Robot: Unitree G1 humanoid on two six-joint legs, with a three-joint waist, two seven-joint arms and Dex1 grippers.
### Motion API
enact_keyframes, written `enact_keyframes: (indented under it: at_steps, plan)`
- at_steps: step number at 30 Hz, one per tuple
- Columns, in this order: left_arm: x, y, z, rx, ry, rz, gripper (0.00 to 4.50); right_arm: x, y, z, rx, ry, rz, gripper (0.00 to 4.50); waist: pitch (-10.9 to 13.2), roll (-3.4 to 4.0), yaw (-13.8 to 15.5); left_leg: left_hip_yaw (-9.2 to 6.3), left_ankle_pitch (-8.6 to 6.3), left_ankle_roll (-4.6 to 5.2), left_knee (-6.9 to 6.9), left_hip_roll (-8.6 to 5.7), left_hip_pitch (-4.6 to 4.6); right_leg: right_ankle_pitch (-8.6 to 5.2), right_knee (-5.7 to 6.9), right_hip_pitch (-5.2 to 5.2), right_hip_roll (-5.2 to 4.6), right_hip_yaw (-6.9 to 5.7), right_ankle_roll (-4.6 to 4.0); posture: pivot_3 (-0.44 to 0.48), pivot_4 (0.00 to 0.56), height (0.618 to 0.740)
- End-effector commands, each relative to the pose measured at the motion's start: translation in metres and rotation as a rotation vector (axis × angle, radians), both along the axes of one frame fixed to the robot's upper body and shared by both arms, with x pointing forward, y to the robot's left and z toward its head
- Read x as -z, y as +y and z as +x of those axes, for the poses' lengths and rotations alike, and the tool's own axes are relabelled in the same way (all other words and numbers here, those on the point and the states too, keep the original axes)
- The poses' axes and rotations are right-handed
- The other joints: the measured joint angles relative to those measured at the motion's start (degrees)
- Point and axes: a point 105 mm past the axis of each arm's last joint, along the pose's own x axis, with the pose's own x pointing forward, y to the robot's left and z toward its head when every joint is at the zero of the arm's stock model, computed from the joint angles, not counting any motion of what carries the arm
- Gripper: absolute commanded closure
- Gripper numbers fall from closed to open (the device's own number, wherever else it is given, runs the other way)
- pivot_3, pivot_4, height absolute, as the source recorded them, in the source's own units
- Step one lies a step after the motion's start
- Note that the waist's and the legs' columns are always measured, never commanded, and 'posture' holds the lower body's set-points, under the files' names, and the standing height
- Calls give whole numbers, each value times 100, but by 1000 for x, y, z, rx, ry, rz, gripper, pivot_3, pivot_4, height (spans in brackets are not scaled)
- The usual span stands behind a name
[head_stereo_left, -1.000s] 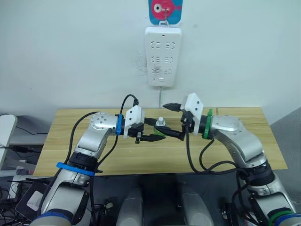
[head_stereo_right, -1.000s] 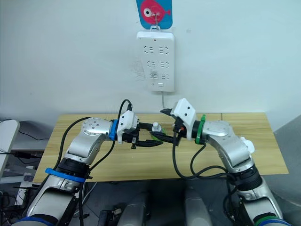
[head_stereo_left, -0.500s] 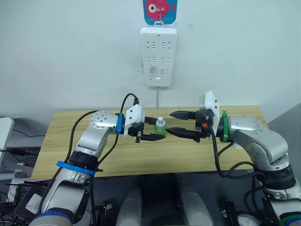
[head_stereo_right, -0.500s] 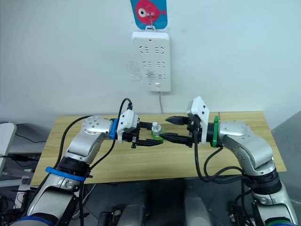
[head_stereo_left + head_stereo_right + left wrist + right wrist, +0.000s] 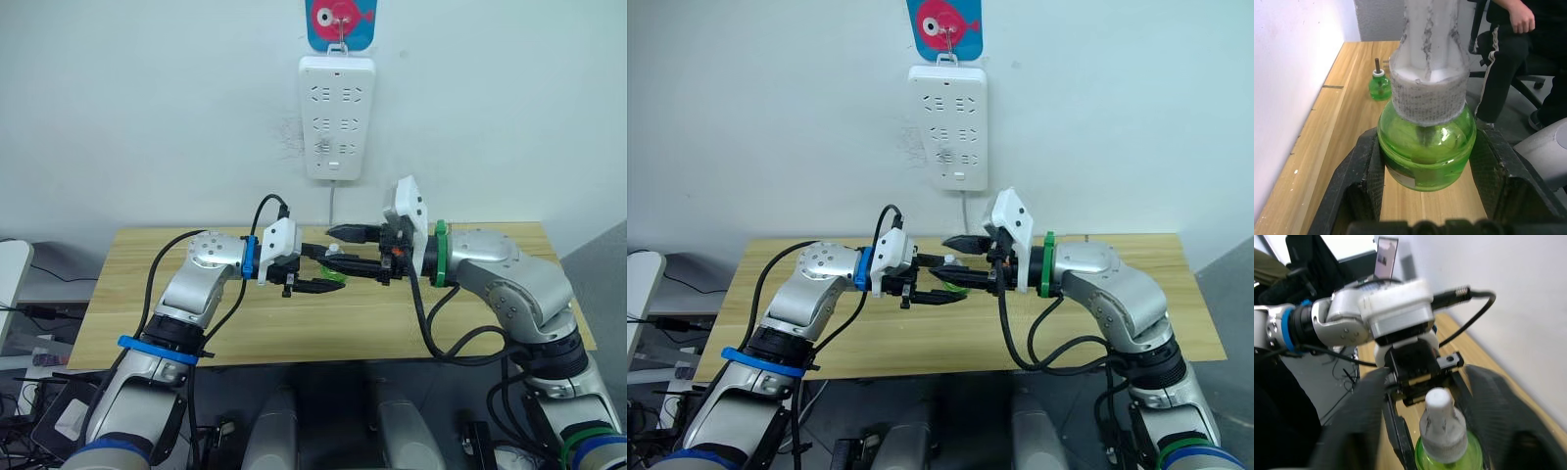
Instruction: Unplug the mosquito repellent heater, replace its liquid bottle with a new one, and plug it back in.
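A white power strip (image 5: 338, 117) hangs on the wall at 12 o'clock above the wooden tabletop (image 5: 127, 294), under a blue card with a pink fish (image 5: 342, 22). In the left wrist view a second green bottle (image 5: 1380, 83) with a dark wick stands on the tabletop well beyond the held one, near the wall, and a seated person's dark trousers (image 5: 1508, 63) and hand (image 5: 1522, 18) show past the tabletop's end. Nothing lies between the two grippers except the bottle itself.

The green liquid bottle (image 5: 1426, 147) with its white neck (image 5: 1429, 58) is held in the air over the middle of the tabletop, just below the power strip's cord. The left gripper (image 5: 318, 269) reaches in from 9 o'clock, and its black fingers (image 5: 1359, 171) are clenched on the bottle's round green body, one pad pressed to each side, as the left wrist view shows.

The right gripper (image 5: 345, 247) comes in from 3 o'clock and meets it. Its fingers (image 5: 1359, 416) are partly closed and still closing, one on each side of the bottle's white cap (image 5: 1441, 423), and stand apart from it without gripping. In the head views one right finger lies above the bottle's top and the other below, overlapping the left fingers.

The mosquito repellent heater itself I cannot make out in these views.
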Motion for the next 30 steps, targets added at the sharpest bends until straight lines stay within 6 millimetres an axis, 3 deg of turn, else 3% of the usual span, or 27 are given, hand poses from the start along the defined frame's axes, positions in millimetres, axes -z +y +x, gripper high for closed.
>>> enact_keyframes:
  at_steps: [1, 4, 8, 11, 14, 16, 18, 20, 24, 30]
  plan:
    - [-9, -1, -6, 21, -33, -16, 2301, -3, 1, -4, -26, -57, -15, 3348, 0, 0, -1, 0, 0, 0, 0, 0, 0, 0, 0, 0, 0, 0, 0, -65, 232, 740]
    - [-8, 0, -7, 19, -31, -15, 2301, -2, 2, -5, -38, -69, -25, 4273, -1, 1, -1, 0, 0, 0, 0, 1, 0, 0, 1, 0, 0, -1, 0, -55, 230, 740]
    - [-7, 0, -7, 10, -23, -18, 2301, -10, 3, -10, -60, -117, -13, 4250, -2, 1, 0, -1, 0, 0, 0, 1, 0, 0, 1, 0, 0, -1, 0, -56, 227, 740]
    - [-4, 2, -5, -14, -10, -26, 2301, -30, 4, -15, -67, -165, 51, 4250, -2, 1, -1, -1, 0, 0, 0, 1, 0, 0, 1, -1, 0, -1, 0, -56, 226, 740]
    - [3, 9, -5, -37, 5, -16, 2301, -67, -1, -16, -19, -176, 199, 4250, -2, 1, -1, -1, 0, 0, 0, 3, 0, 0, 2, -2, 0, 0, 0, -56, 229, 740]
    - [9, 16, -5, -62, 8, -4, 2301, -79, -15, -6, 91, -166, 251, 4250, -3, 1, -2, -6, 0, 0, 0, 4, 0, 0, 3, -3, 0, 1, -1, -54, 240, 740]
    - [14, 23, -4, -109, 13, -7, 2301, -81, -42, 14, 288, -121, 332, 4250, -14, -7, 12, -13, 0, 0, -5, 4, 0, 0, 1, -2, 0, -2, -1, -55, 246, 740]
    - [16, 26, -7, -127, 11, -7, 2301, -57, -65, 32, 482, -148, 288, 4250, -15, -9, 53, -13, 0, 0, -7, 1, 0, 0, -1, -1, -3, -6, -1, -61, 263, 740]
    - [16, 25, -19, -133, 13, -23, 2301, 19, -100, 49, 751, -231, 100, 4250, -14, -8, 90, 2, -1, 2, -11, -7, -2, -1, -5, -2, -11, 1, 0, -63, 290, 740]
    - [15, 28, -38, -104, 13, 12, 2301, 77, -111, 69, 962, -255, 126, 4250, 1, 0, -68, 19, -1, 3, -8, 12, 13, 4, 6, -5, 6, 27, -8, -33, 339, 740]
